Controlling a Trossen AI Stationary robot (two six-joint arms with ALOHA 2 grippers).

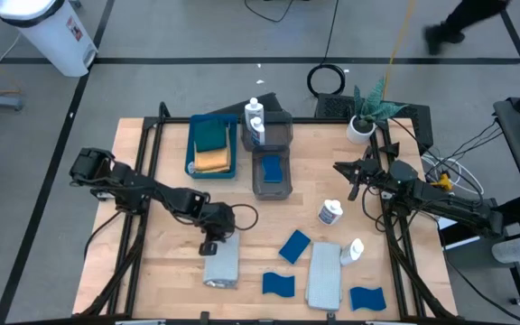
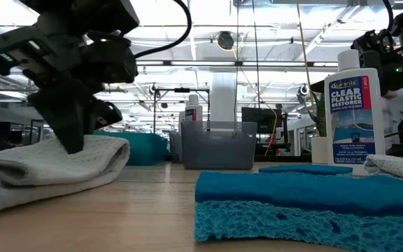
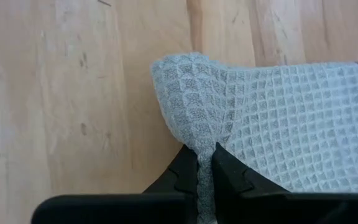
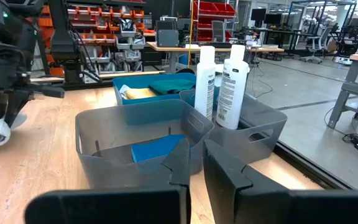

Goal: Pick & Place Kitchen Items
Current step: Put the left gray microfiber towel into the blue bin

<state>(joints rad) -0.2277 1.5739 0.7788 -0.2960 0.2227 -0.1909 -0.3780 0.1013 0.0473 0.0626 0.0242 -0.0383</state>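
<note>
A light grey waffle cloth (image 1: 222,268) lies folded on the wooden table near its front edge, left of the middle. My left gripper (image 3: 205,163) stands over the cloth's far end, shut on it, and shows in the low view as the left gripper (image 2: 72,136). A second grey cloth (image 1: 325,273), three blue sponges (image 1: 294,246) (image 1: 278,284) (image 1: 366,298) and two white bottles (image 1: 330,212) (image 1: 355,250) lie on the table to the right. My right gripper (image 1: 343,170) waits shut at the right, pointing level at the bins. My left gripper pinches a bunched-up ridge of the grey cloth (image 3: 204,144) between its two fingers, close to the cloth's rounded folded edge. The fingers come slanting down from above. The rest of the cloth (image 2: 40,168) lies on the table.
At the back stands a blue tray (image 1: 193,149) with a green and an orange cloth. Beside it are a grey bin (image 1: 283,133) with two bottles and a grey bin (image 1: 256,181) with a blue sponge. A potted plant (image 1: 366,116) is at the back right.
</note>
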